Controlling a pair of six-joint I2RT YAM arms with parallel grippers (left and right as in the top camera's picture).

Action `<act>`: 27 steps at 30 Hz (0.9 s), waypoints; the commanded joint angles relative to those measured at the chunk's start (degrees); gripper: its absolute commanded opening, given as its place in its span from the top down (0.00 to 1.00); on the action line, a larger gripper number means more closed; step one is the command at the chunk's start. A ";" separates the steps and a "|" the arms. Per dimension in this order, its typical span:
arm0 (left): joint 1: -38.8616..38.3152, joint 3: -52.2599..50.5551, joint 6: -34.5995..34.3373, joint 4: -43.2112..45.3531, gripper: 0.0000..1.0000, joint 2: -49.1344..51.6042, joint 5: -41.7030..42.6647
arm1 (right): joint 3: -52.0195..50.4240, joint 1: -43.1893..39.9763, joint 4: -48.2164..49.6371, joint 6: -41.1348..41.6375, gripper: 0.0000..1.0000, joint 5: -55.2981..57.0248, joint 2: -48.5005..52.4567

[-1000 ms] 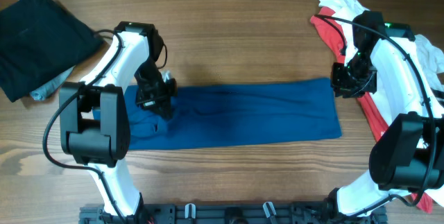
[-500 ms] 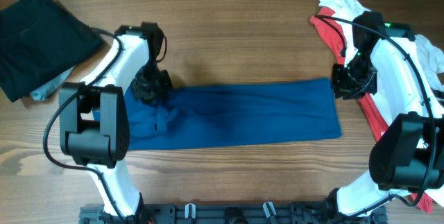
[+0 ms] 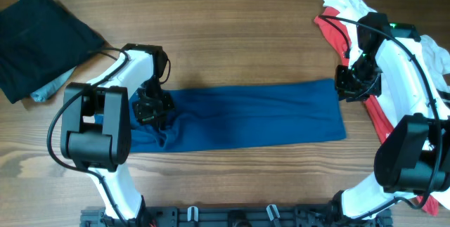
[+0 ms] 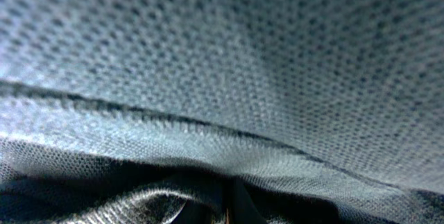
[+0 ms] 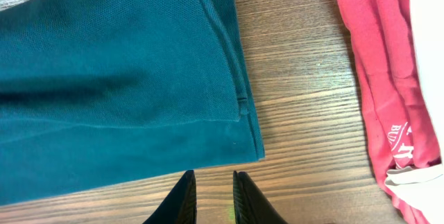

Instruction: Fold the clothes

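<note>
The left arm point(image 3: 112, 65) is rising from its base at 7 o'clock, reaching toward 12, then bending at the elbow and doubling back toward 6. Its wrist is pointing steeply down, and the left gripper point(image 3: 152, 107) is sitting low with its jaws closed. The right arm point(image 3: 404, 72) is climbing from 5 o'clock toward 1, then folding back toward 8. The right gripper point(image 3: 348, 84) is hanging downward, its two dark fingers point(image 5: 182, 195) standing slightly apart and gripping nothing.
</note>
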 commanded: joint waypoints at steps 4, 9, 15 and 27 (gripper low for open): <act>1.62 1.01 -0.59 3.19 0.92 -1.20 -1.20 | -0.26 -1.22 1.42 -3.06 0.60 -6.51 -1.18; 1.66 1.03 -0.55 4.02 0.88 -4.50 -1.97 | -1.36 -6.01 5.49 -3.61 0.46 -13.55 -1.18; 1.70 1.01 -0.59 7.21 0.00 -15.04 -2.01 | -7.61 -8.85 13.27 -12.52 0.28 -14.91 -1.18; 1.73 1.01 -0.57 5.25 0.00 -18.34 -2.03 | -26.77 -8.79 34.88 -18.56 0.20 -19.41 -1.18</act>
